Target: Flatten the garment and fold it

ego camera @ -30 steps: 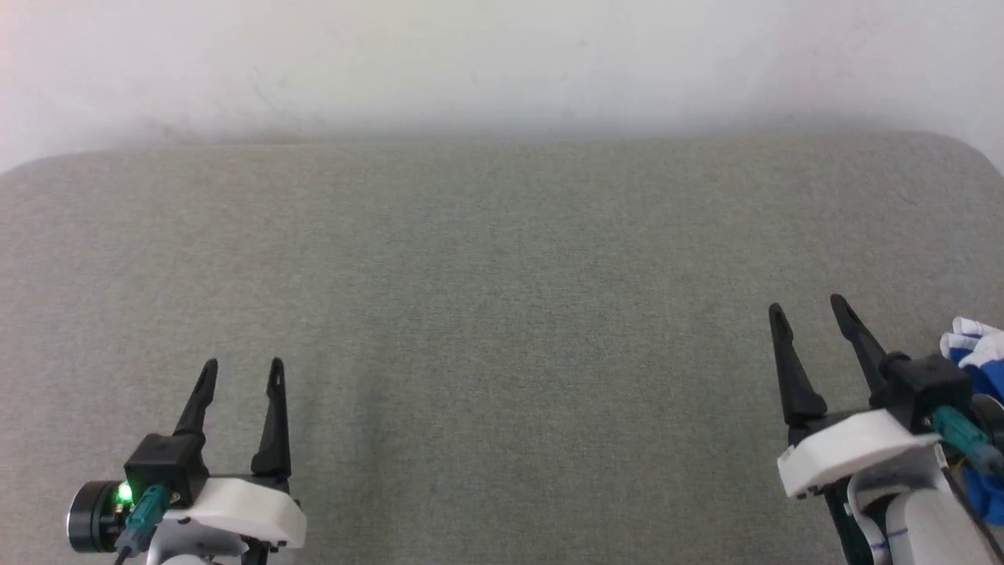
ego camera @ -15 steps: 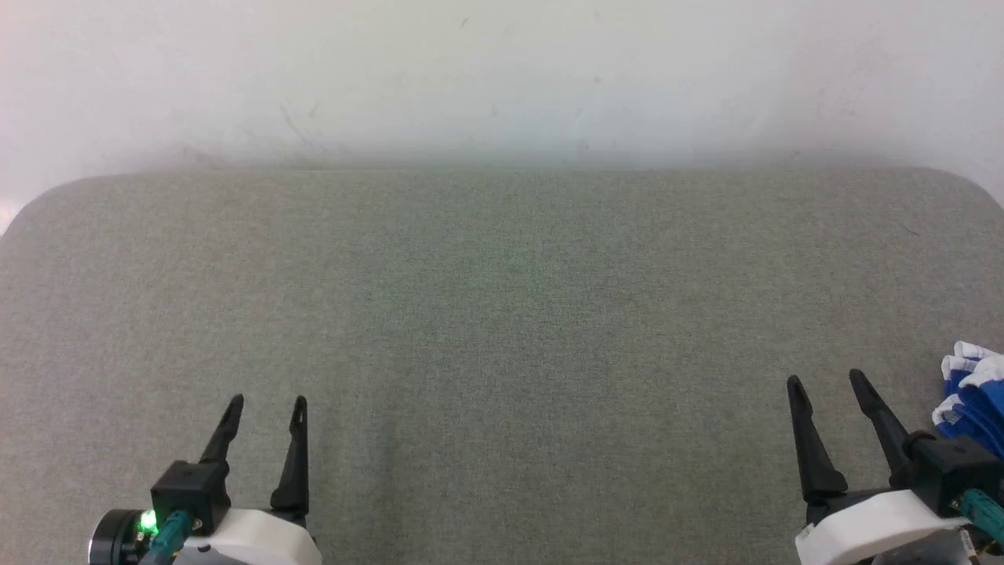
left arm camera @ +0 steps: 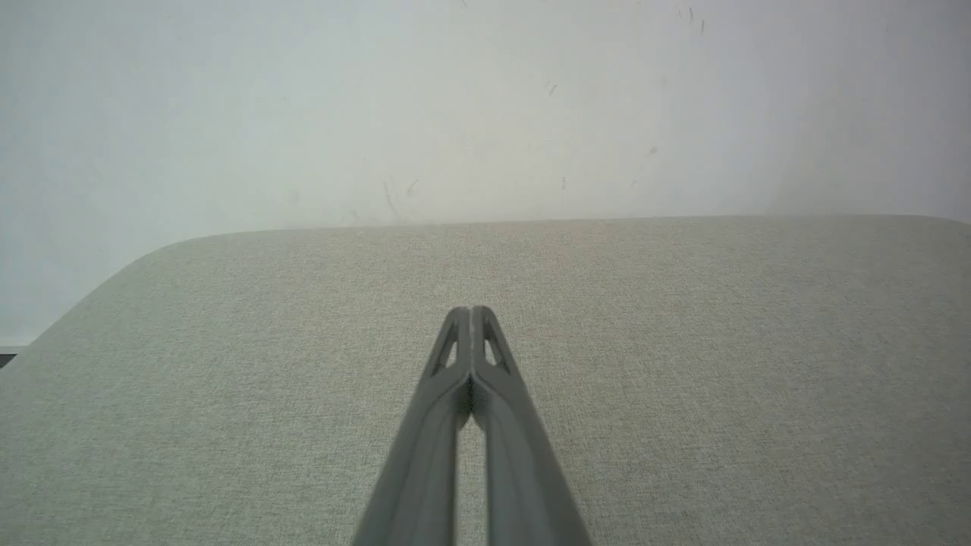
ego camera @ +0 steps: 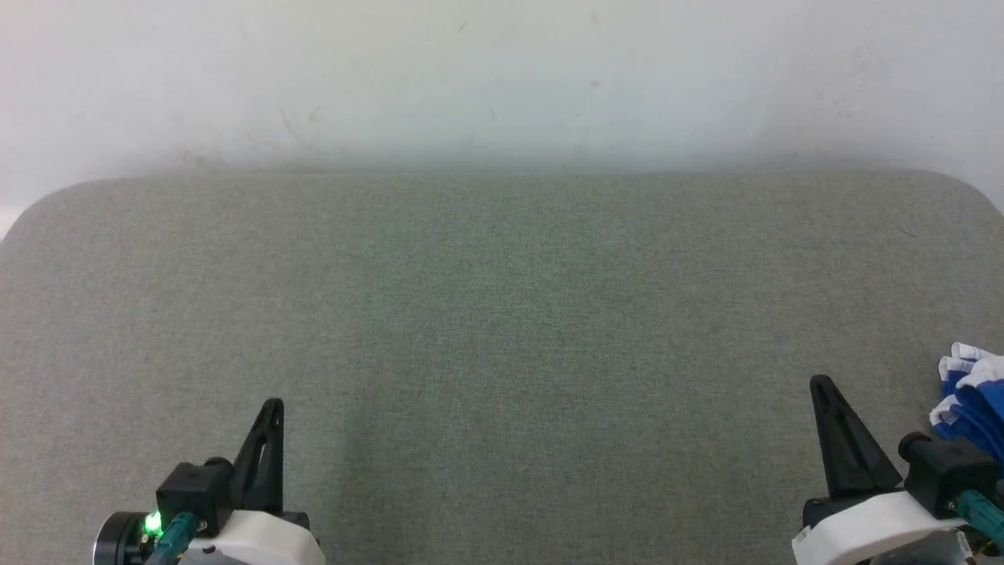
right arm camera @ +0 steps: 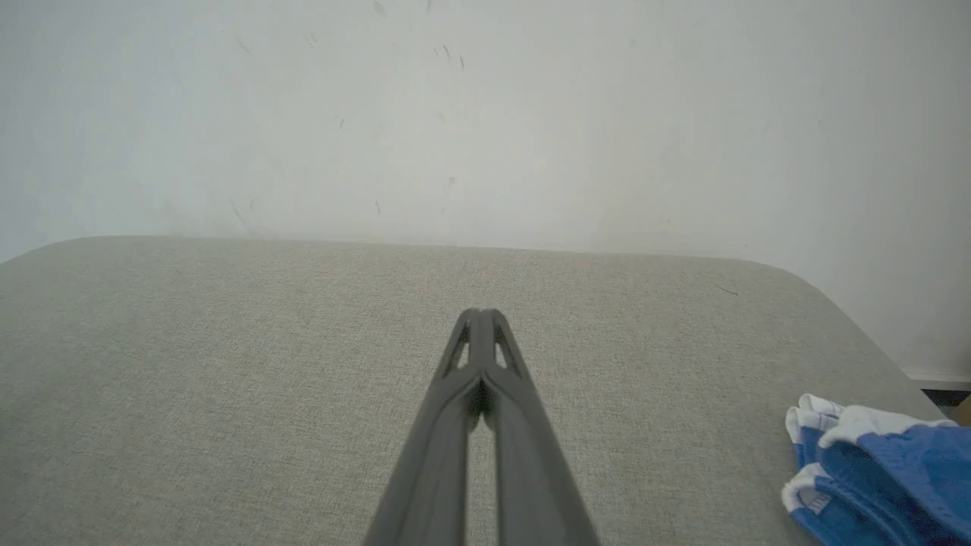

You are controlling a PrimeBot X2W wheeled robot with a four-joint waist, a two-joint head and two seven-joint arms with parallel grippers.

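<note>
Both claws have snapped closed: left claw (ego camera: 271, 406) and right claw (ego camera: 821, 384) pressed together, empty. Shorts (ego camera: 969, 402) lie bunched at the right edge of the desk (ego camera: 502, 329), just right of the right claw (long axis unreadable), so the right arm's nearer.

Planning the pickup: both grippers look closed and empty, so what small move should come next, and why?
Probably keep both grippers shut and about where they are, clear of the blue shorts. They lie bunched at the padded table's right edge, beside that shut gripper, untouched; the left gripper sits far across.
</note>
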